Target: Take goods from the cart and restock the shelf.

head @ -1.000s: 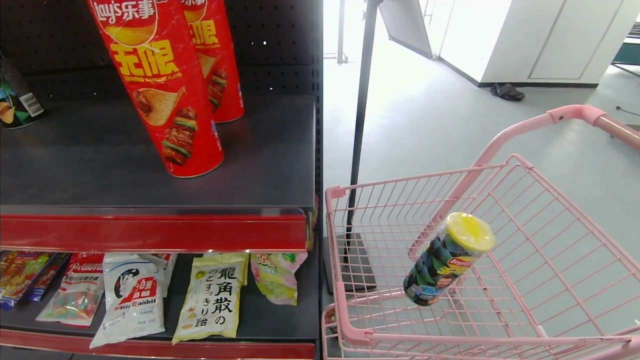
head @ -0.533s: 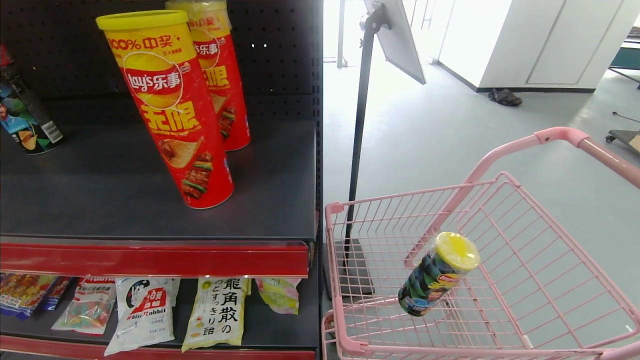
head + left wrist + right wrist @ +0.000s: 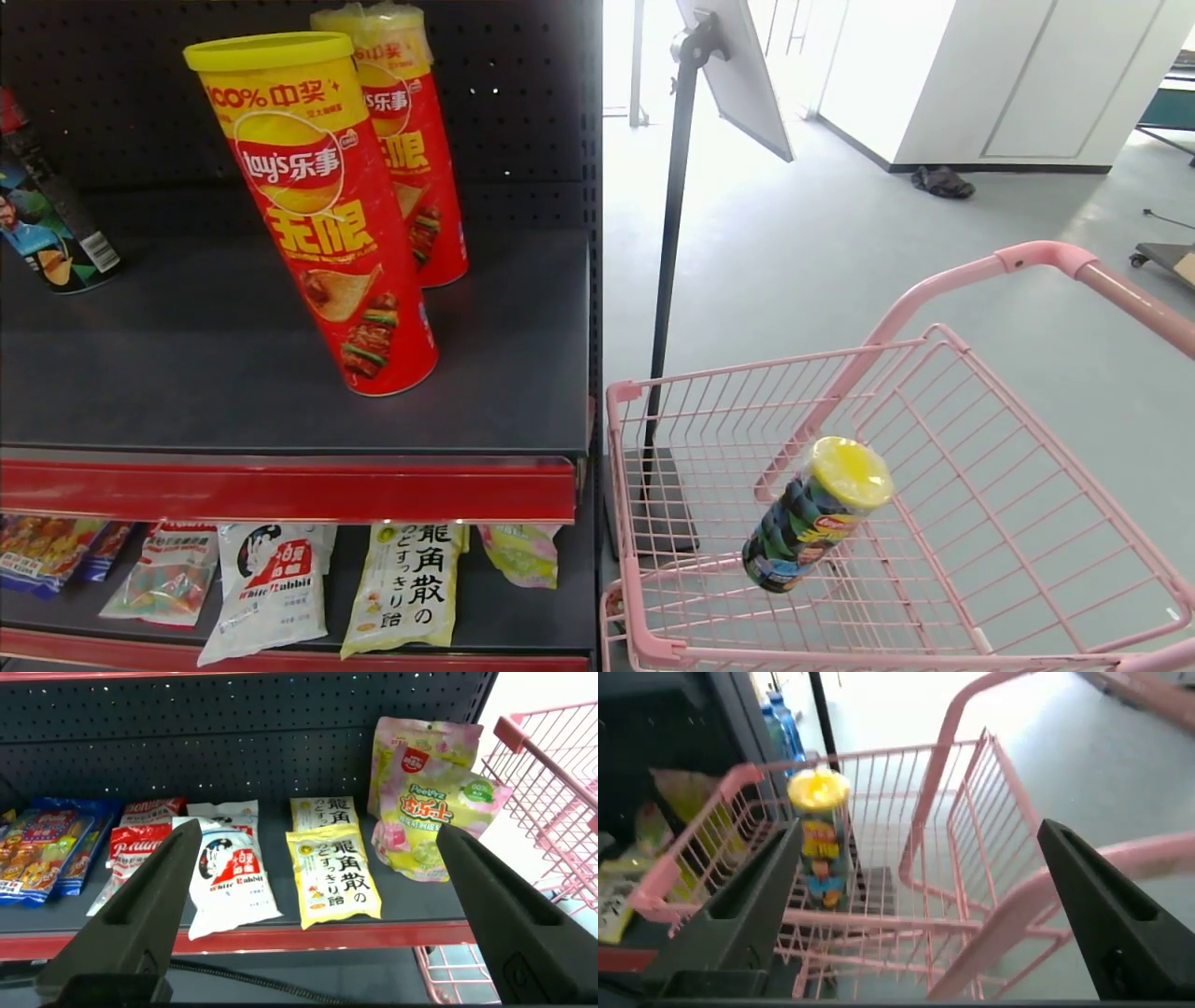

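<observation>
A dark green chip canister with a yellow lid leans in the pink wire cart to the right of the shelf. On the upper shelf board stand two tall red chip canisters, one in front and one behind it. My right gripper is open and faces the cart, with the canister some way beyond its fingers. My left gripper is open in front of the lower shelf, nothing between its fingers.
Snack bags lie in a row on the lower shelf. A dark canister stands at the upper shelf's far left. A black sign stand pole rises between shelf and cart. Open grey floor lies behind the cart.
The head camera has tilted up, so the whole picture has slid down and the red canisters' lids now show. The canister in the cart has not moved.
</observation>
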